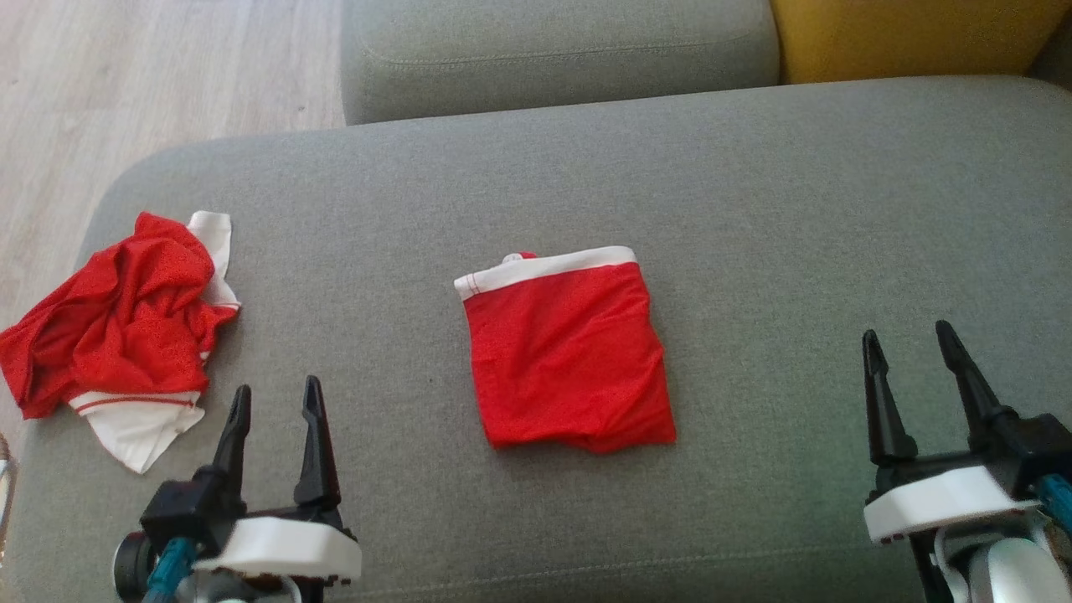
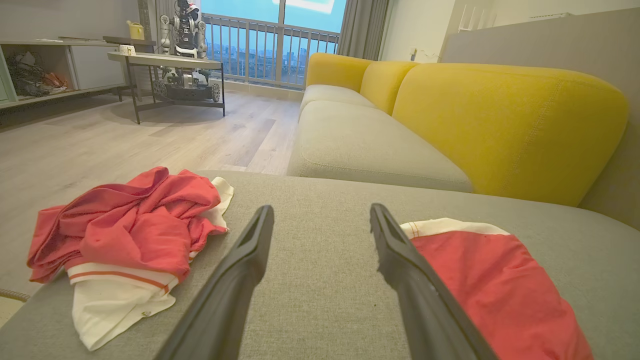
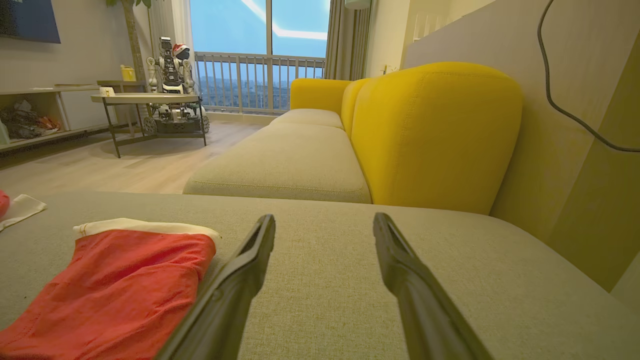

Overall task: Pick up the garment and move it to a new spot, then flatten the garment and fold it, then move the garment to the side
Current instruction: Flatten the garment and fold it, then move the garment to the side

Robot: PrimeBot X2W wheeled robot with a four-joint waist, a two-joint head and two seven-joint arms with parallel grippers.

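The folded red fabric garment with a white waistband (image 1: 569, 352) lies flat in the middle of the grey upholstered sofa seat (image 1: 754, 193). At its 9 o'clock, well apart, sits a crumpled red-and-white cloth heap (image 1: 126, 327). The left gripper (image 1: 276, 389) is at 8 o'clock and the right gripper (image 1: 907, 331) at 4 o'clock, both with fingers spread, released, grasping nothing. A yellow cushion (image 1: 904, 38) is at 1 o'clock.

Grey seat cushion (image 1: 796, 209): open passage over the fabric right of the folded red garment (image 1: 568, 352), and between it and the crumpled red-and-white heap (image 1: 117, 327) at the left edge. Yellow backrest (image 1: 913, 38) bounds the far right.
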